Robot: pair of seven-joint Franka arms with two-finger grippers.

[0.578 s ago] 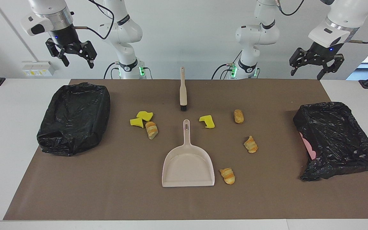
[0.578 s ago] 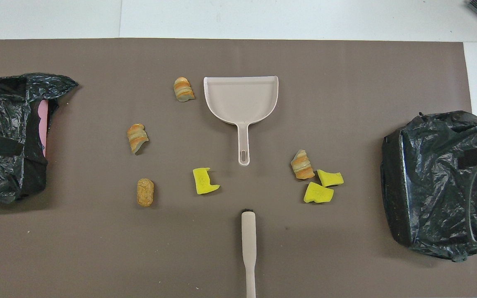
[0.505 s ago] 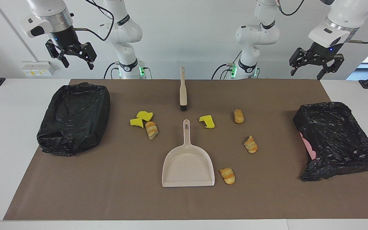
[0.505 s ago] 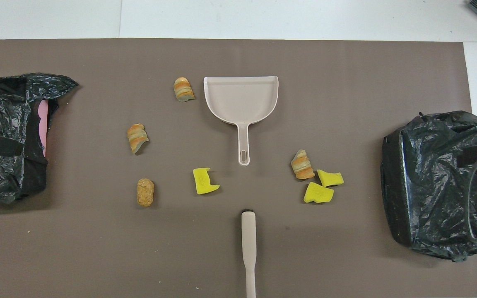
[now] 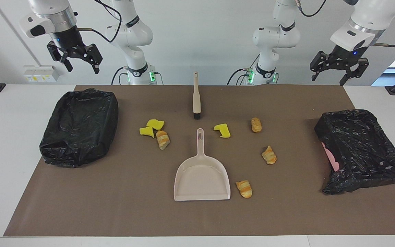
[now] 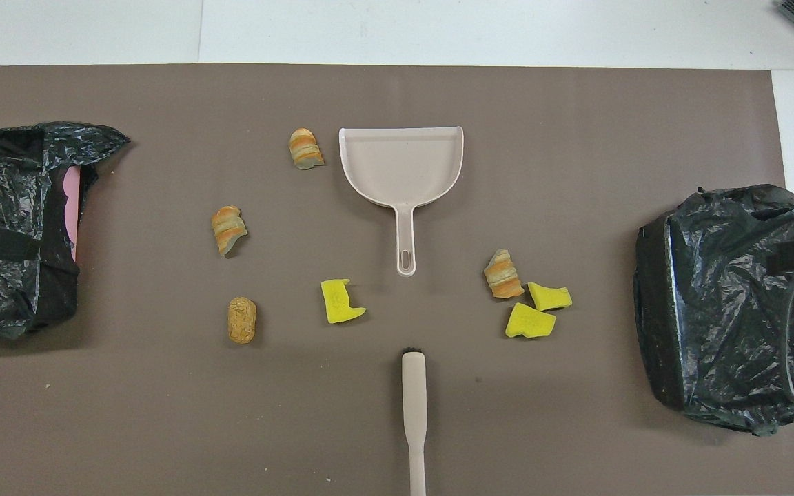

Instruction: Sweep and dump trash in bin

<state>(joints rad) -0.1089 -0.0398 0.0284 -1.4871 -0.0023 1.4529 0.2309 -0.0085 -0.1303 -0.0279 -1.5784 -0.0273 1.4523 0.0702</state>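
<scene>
The trash lies loose on the brown mat (image 5: 132,206): yellow sponge chunks (image 5: 155,124) (image 5: 222,130) and striped rolls (image 5: 163,139) (image 5: 269,155) (image 5: 244,188) (image 5: 256,125). They are scattered on both sides of a beige dustpan (image 5: 201,178) (image 6: 401,162), which lies flat with its handle toward the robots. A beige brush (image 5: 196,99) (image 6: 413,399) lies nearer to the robots, in line with that handle. My right gripper (image 5: 82,68) hangs open and empty, high over the black-bagged bin (image 5: 79,125) at the right arm's end. My left gripper (image 5: 328,79) hangs open and empty, high over the table's edge near the other bin (image 5: 362,149).
The bin at the left arm's end shows a pink wall (image 5: 334,160) under its bag. White table (image 5: 9,137) borders the mat at both ends. Trash lies on the mat between the dustpan and each bin.
The right gripper has barely moved. The left gripper has stayed in place. Nothing on the mat has moved.
</scene>
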